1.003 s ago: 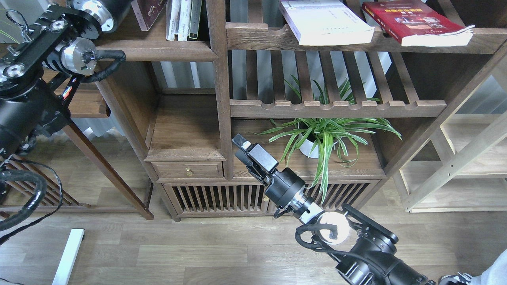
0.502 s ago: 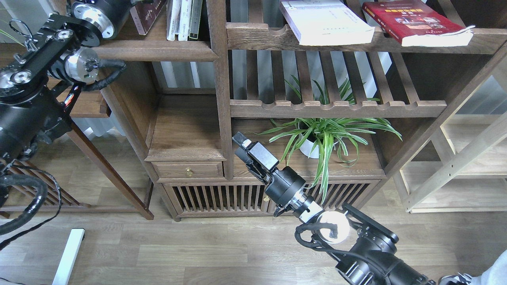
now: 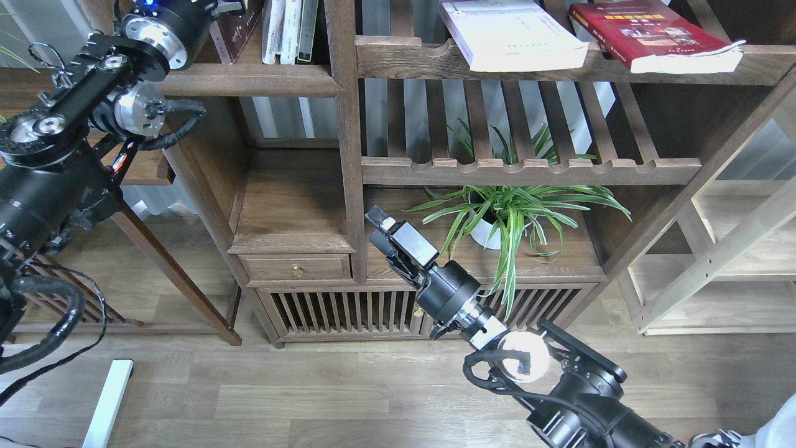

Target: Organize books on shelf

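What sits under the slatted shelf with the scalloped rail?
A spider plant in a white pot stands on the board below the slatted shelf; leaves hide most of the pot.

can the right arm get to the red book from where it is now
Probably yes, with a long reach up: the right gripper hangs low by the plant, while the red book lies on the top slatted shelf, its front edge overhanging with nothing in front.

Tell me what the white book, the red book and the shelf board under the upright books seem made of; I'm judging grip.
White book: paper, matte soft cover. Red book: paper, its cover looks slightly glossy, page edges curling. Shelf: dark stained wood, visible grain, low sheen.
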